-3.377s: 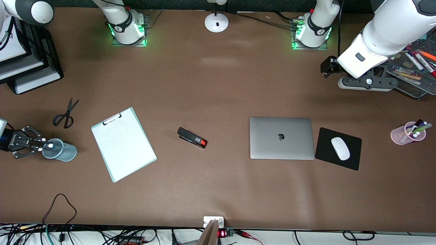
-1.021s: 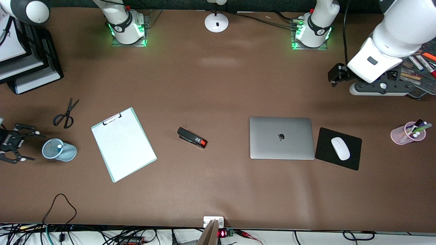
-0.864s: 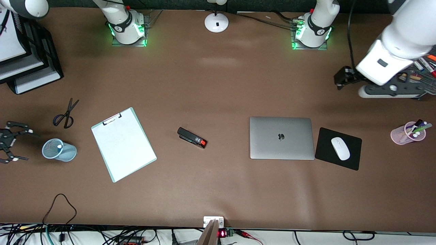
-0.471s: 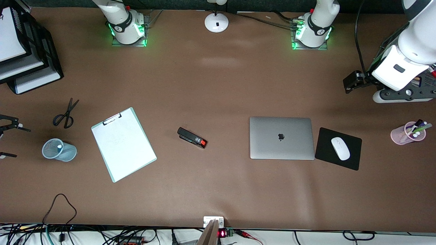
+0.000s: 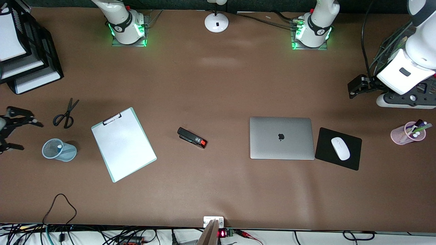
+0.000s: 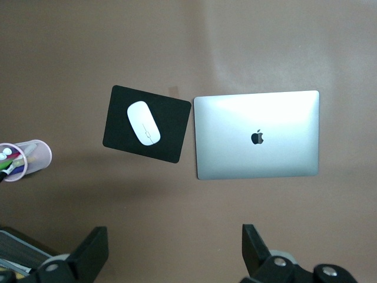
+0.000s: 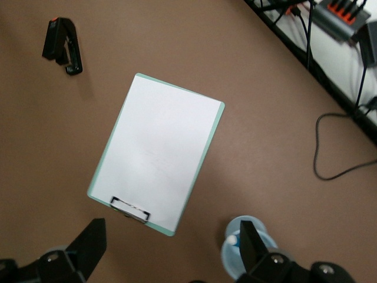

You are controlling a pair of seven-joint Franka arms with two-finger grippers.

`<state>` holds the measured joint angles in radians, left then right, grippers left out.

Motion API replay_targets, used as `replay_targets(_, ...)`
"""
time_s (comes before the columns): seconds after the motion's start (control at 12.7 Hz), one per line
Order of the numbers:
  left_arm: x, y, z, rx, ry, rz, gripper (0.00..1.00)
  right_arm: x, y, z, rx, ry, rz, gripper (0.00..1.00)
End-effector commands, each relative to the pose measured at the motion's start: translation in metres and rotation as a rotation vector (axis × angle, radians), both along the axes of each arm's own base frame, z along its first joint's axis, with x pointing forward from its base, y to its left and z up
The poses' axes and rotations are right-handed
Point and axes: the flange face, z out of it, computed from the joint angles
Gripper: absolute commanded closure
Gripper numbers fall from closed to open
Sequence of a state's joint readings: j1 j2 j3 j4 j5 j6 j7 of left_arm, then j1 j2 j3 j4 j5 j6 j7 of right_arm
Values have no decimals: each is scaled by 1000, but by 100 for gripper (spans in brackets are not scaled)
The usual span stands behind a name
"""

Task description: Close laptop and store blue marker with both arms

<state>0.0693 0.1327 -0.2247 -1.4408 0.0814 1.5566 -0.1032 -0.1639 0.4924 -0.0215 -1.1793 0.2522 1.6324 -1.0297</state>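
right gripper [image 5: 15, 131] spread wide, empty, well clear of blue mesh cup [image 5: 58, 150] holding blue marker [image 5: 59, 146]. laptop [image 5: 281, 137] shut flat beside mouse pad [image 5: 338, 148]. left gripper [image 6: 174, 250] splayed, empty, well apart above laptop's end of table.

The laptop [image 5: 281, 137] lies beside the mouse pad [image 5: 338, 148] (mouse [image 5: 340, 148] on it), stapler [image 5: 192, 137] toward the clipboard [image 5: 123, 144]

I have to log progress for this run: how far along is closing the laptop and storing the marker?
Both steps look done. The slim silver-grey laptop lies shut. A whitish marker end shows inside the pale blue mesh cup. Nothing is in hand: the right gripper well clear of the cup and the left gripper above the table are open and empty. Nothing looks left.
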Motion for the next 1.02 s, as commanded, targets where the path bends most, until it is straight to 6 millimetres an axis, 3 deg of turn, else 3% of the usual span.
replay_targets(0.0,5,4,8,-21,-28,-26,0,-18,15,8,-33,80,-180,0)
replay_targets(0.24,9,2,8,-27,-57,-29,0,-22,28,11,-50,153,-386,0)
replay_targets(0.39,10,3,9,-25,-63,-28,0,-24,53,18,-153,177,-507,0)
replay_targets(0.63,10,6,10,-24,-65,-23,0,-35,106,22,-283,262,-740,0)
replay_targets(0.71,10,7,10,-21,-65,-22,0,-36,108,22,-315,262,-757,0)
replay_targets(0.94,11,11,9,-27,-65,-14,0,-32,77,32,-308,233,-800,0)
